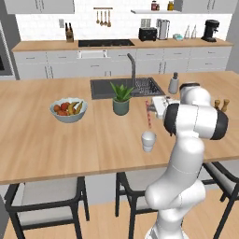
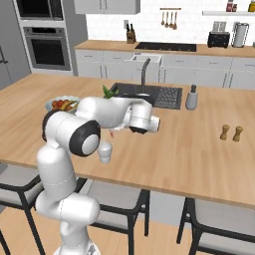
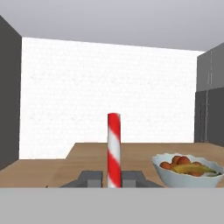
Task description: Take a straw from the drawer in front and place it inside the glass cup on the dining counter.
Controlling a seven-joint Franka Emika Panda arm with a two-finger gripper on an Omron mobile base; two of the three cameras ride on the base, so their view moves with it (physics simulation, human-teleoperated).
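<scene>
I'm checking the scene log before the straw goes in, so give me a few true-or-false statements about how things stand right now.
1. The hand holds the straw. True.
2. The straw is already standing inside the glass cup. False: it hangs above the cup, its lower end not yet in it.
3. The fruit bowl sits on the dining counter. True.
4. The potted plant stands in the sink. False: it stands on the counter, in front of the sink.
5. The glass cup lies on its side. False: it stands upright.
</scene>
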